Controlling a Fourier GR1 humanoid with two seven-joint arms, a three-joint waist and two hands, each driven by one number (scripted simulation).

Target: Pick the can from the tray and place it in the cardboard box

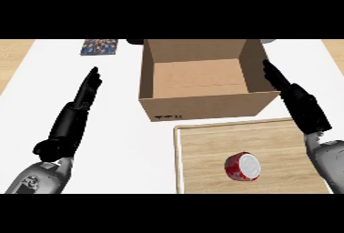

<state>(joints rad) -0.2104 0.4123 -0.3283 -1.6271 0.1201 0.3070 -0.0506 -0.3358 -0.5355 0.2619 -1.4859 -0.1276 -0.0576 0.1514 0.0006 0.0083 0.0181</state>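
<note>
A red can (pixel 242 166) with a white lid lies on its side on the wooden tray (pixel 201 150), near the tray's middle. Behind the tray stands an open cardboard box (pixel 201 102) with nothing visible inside. My right hand (pixel 295 98) is open, fingers straight, raised beside the box's right wall and above the tray's far right corner, well apart from the can. At the left, over the white counter, my left hand (pixel 77 111) is open with straight fingers pointing away, far from both can and box.
A dark patterned flat object (pixel 99 47) lies at the counter's far left back. A dark round thing (pixel 134 41) peeks out behind the box's left corner. Wooden surfaces border the white counter (pixel 121 150) on both sides.
</note>
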